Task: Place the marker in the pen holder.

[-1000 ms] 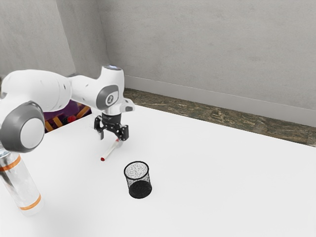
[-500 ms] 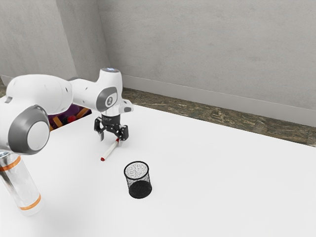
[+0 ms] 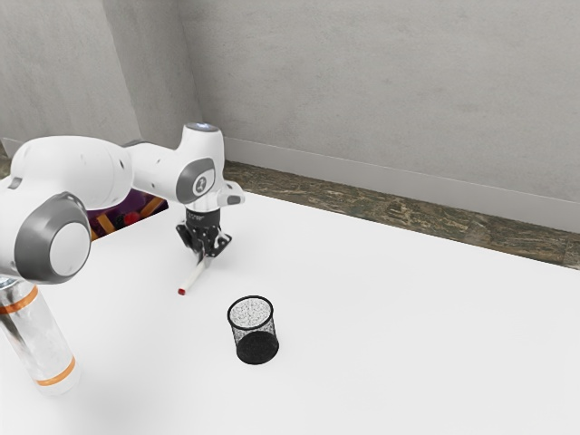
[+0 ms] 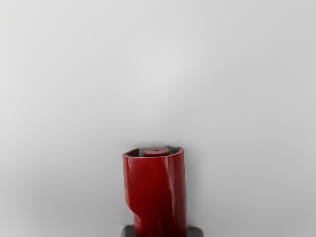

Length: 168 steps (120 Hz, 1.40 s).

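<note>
A plain grey wall stands beyond the black mesh pen holder; a white table spreads around it. Behind the pen holder, toward the exterior view's left, the black claw grasps one end of the slim, red-tipped marker.

An orange-banded cylinder stands on the white table.

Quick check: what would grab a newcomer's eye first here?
The marker's glossy red end, large at the wrist view's lower edge, with the fingers shut on it. Then the black mesh pen holder standing on the white table, and the bulky arm entering from the exterior view's left.
</note>
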Available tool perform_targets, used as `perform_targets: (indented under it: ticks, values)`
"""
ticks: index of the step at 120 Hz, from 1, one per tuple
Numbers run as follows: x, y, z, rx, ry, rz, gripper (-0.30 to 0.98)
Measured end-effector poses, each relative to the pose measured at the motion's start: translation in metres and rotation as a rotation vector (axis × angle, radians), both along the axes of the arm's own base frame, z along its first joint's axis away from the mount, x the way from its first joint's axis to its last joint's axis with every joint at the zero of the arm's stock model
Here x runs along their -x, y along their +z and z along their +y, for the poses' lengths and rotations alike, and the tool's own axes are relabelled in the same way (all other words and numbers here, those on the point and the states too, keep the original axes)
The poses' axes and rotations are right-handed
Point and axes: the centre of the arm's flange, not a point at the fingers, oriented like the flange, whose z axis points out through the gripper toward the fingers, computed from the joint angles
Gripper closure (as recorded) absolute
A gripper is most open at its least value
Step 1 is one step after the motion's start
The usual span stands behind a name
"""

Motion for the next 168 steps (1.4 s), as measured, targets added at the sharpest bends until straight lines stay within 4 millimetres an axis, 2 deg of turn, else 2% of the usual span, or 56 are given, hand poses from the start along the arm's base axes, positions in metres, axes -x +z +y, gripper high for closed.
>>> perform_targets:
  ticks: [34, 64, 90, 108, 119, 128, 140, 156, 168]
  values:
    - [0.0, 0.003, 0.0, -0.005, 0.002, -0.004, 0.78]
    - [-0.003, 0.052, -0.008, -0.031, -0.019, -0.076, 0.79]
    - [0.014, 0.08, -0.025, -0.065, -0.078, -0.169, 0.79]
    - [0.023, 0.099, -0.049, -0.089, -0.146, -0.27, 0.79]
    - [0.028, 0.117, -0.077, -0.107, -0.22, -0.361, 0.79]
    - [0.035, 0.13, -0.09, -0.115, -0.266, -0.445, 0.79]
    - [0.039, 0.163, -0.114, -0.107, -0.316, -0.582, 0.79]
    - [0.067, 0.181, -0.148, -0.067, -0.358, -0.68, 0.79]
    - [0.103, 0.194, -0.183, -0.026, -0.39, -0.72, 0.79]
